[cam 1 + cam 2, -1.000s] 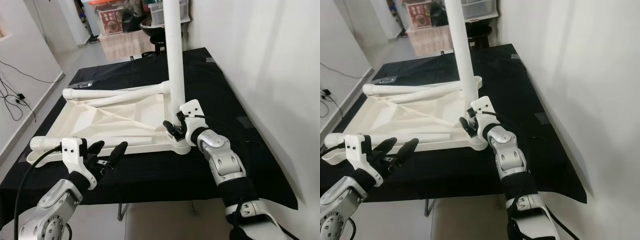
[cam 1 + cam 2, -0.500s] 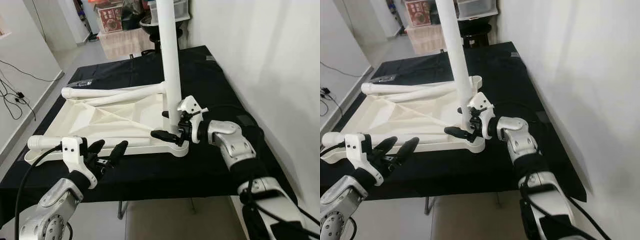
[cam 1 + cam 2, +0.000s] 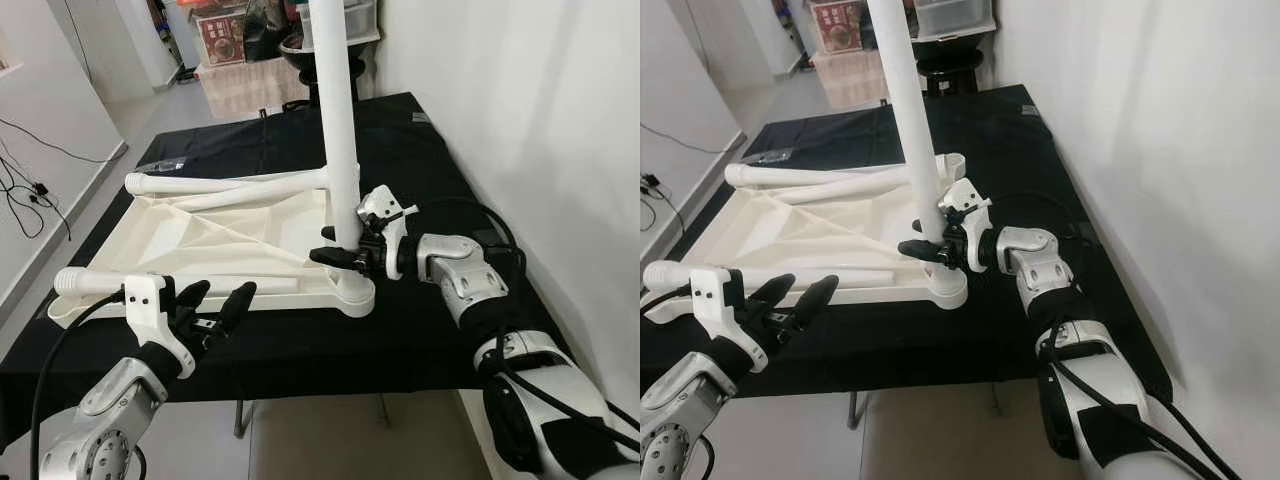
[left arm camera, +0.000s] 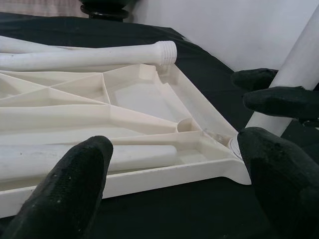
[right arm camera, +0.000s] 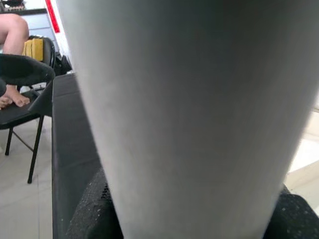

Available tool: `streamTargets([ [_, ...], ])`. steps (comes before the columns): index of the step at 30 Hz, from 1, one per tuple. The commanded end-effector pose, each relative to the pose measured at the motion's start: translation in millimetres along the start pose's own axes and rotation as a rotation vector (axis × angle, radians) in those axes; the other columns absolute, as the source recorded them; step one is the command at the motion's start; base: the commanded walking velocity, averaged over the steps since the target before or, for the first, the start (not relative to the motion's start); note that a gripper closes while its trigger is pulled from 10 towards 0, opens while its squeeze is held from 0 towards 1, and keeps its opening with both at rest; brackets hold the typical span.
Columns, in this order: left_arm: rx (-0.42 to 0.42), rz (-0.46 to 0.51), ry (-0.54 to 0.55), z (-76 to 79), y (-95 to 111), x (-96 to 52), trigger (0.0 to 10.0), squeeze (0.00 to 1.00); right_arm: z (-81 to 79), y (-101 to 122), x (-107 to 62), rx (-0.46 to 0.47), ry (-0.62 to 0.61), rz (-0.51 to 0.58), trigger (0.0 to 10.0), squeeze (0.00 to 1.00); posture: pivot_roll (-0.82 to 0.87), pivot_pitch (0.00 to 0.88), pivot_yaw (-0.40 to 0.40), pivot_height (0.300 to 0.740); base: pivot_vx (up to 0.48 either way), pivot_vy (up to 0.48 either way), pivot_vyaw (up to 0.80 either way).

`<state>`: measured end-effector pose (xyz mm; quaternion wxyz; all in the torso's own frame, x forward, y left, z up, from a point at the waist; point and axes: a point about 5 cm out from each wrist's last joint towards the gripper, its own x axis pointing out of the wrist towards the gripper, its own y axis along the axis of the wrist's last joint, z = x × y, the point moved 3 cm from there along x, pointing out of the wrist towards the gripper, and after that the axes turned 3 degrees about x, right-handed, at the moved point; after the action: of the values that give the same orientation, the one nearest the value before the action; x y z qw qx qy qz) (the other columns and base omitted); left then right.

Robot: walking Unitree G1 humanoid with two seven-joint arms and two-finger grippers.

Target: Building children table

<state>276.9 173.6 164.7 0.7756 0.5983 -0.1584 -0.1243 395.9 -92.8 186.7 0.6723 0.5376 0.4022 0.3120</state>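
From the left eye view we see the white tabletop point(image 3: 215, 245) lying underside-up on a black cloth point(image 3: 420, 180), with one upright leg point(image 3: 337, 130) standing in its corner socket nearest the wall. Our right gripper point(image 3: 335, 250) pinches that upright leg just above the socket, one finger on each side. Three loose legs lie on the tabletop: two far legs by its back edge and a near leg point(image 3: 150, 284) along its front edge. Our left gripper point(image 3: 215, 305) hovers spread just in front of the tabletop's near edge. In the left wrist view, the spread fingers point(image 4: 75, 184) frame the tabletop's front rim point(image 4: 149, 177), apart from it. In the right wrist view, the upright leg point(image 5: 189, 114) sits between our fingertips point(image 5: 94, 214).
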Motion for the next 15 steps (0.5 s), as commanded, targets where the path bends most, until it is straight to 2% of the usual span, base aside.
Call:
streamTargets([
  [1, -0.001, -0.002, 0.016, -3.2, -0.7, -3.4, 10.0, 0.00, -0.3, -9.1, 0.1, 0.000, -0.030, -0.034, 0.0, 0.00, -0.03, 0.068, 0.116, 0.740, 0.000, 0.000, 0.00],
  [5, 0.000, -0.002, 0.017, -4.3, -0.3, -3.7, 10.0, 0.00, -1.1, -20.7, -1.2, 0.005, -0.114, -0.095, 0.0, 0.00, -0.03, 0.073, 0.112, 0.740, 0.000, 0.000, 0.00],
  [6, 0.002, -0.003, 0.018, -6.2, 0.0, -3.9, 10.0, 0.00, 8.4, -18.1, 4.8, 0.115, -0.456, -0.005, 0.0, 0.00, -0.05, 0.074, 0.113, 0.740, 0.000, 0.000, 0.00],
  [7, 0.003, -0.003, 0.019, -7.3, 1.0, -4.0, 10.0, 0.00, -7.7, -32.5, 2.0, 0.175, -0.626, -0.037, 0.0, 0.00, -0.05, 0.077, 0.125, 0.740, 0.000, 0.000, 0.00],
  [8, 0.004, -0.002, 0.020, -8.2, 1.9, -3.9, 10.0, 0.00, -27.7, -36.2, 3.7, 0.202, -0.647, -0.029, 0.0, 0.00, -0.04, 0.089, 0.145, 0.740, 0.000, 0.000, 0.00],
  [9, 0.004, -0.002, 0.020, -8.2, 1.9, -3.9, 10.0, 0.00, -27.7, -36.2, 3.7, 0.202, -0.647, -0.029, 0.0, 0.00, -0.04, 0.089, 0.145, 0.740, 0.000, 0.000, 0.00],
  [10, 0.006, -0.006, 0.021, -8.4, 1.0, -3.8, 10.0, 0.00, -42.9, -33.0, 8.6, 0.149, -0.623, -0.021, 0.0, 0.00, -0.06, 0.071, 0.151, 0.740, 0.000, 0.000, 0.00],
  [11, 0.006, -0.006, 0.021, -8.4, 1.0, -3.8, 10.0, 0.00, -42.9, -33.0, 8.6, 0.149, -0.623, -0.021, 0.0, 0.00, -0.06, 0.071, 0.151, 0.740, 0.000, 0.000, 0.00],
  [12, 0.008, -0.010, 0.021, -8.3, 0.2, -3.8, 10.0, 0.00, -54.5, -30.2, 15.2, 0.090, -0.552, -0.021, 0.0, 0.00, -0.06, 0.071, 0.151, 0.740, 0.000, 0.000, 0.00],
  [13, 0.008, -0.010, 0.021, -8.3, 0.2, -3.8, 10.0, 0.00, -54.5, -30.2, 15.2, 0.090, -0.552, -0.021, 0.0, 0.00, -0.06, 0.071, 0.151, 0.740, 0.000, 0.000, 0.00],
  [15, 0.001, -0.012, 0.005, -5.7, -0.6, -1.8, 10.0, 0.00, -41.2, -32.9, 18.2, 0.103, -0.552, -0.039, 0.0, 0.00, -0.05, 0.073, 0.118, 0.740, 0.000, 0.000, 0.00],
])
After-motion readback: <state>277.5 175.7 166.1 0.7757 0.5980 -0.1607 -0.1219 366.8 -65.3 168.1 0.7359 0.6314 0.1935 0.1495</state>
